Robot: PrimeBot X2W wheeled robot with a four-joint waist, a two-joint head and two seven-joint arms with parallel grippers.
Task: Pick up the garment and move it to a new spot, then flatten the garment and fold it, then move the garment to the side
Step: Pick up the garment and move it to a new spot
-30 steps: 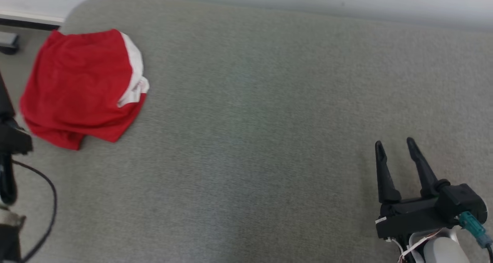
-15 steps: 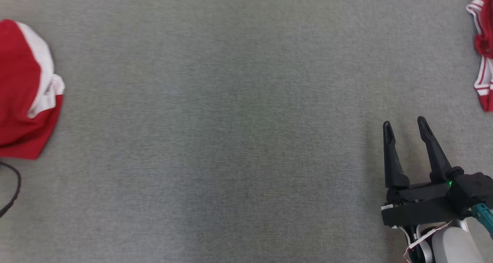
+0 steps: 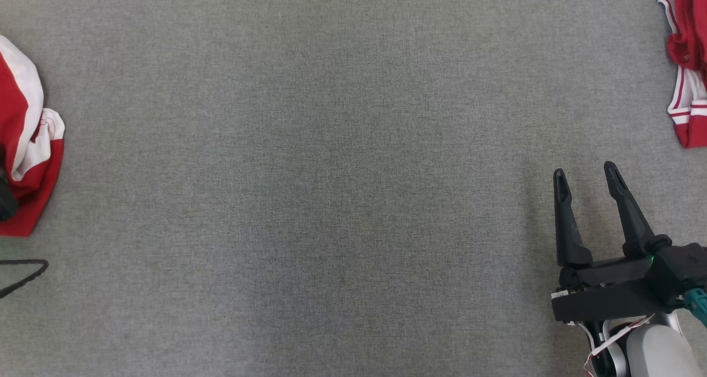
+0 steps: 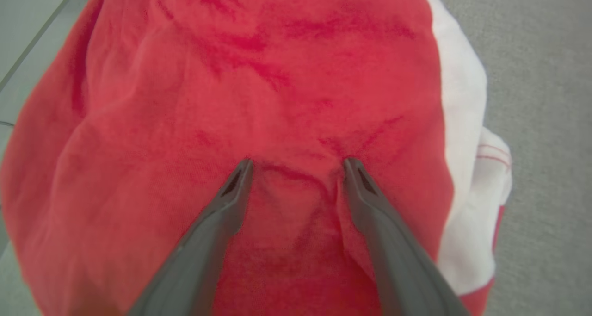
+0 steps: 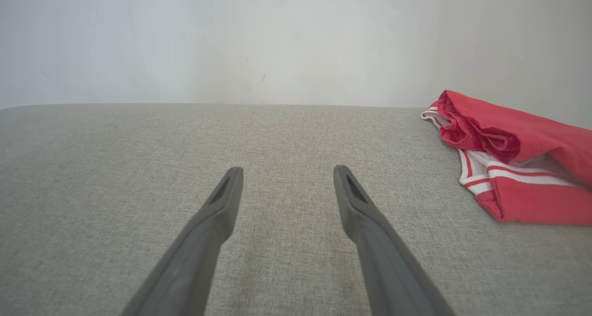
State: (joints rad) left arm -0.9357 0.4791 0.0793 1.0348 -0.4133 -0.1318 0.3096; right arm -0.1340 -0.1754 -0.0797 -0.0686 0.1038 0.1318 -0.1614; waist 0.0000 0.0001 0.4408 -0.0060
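Note:
A red garment with a white band (image 3: 25, 145) lies crumpled at the left edge of the head view. In the left wrist view the same garment (image 4: 259, 98) is close up, and my left gripper (image 4: 298, 162) stands open over it, fingertips resting on the red cloth, which puckers a little between them. A second red garment with white stripes (image 3: 685, 73) lies folded at the upper right; it also lies to the right in the right wrist view (image 5: 518, 168). My right gripper (image 3: 585, 170) hovers open at the lower right with nothing between its fingers (image 5: 286, 169).
Everything lies on a wide grey fabric surface (image 3: 331, 173). A dark cable (image 3: 25, 271) loops in at the lower left edge. A pale wall (image 5: 277, 38) rises behind the surface's far edge.
The head camera has swung right: the crumpled garment slid to the picture's left edge and the striped garment came into view at the right. The right gripper stays open.

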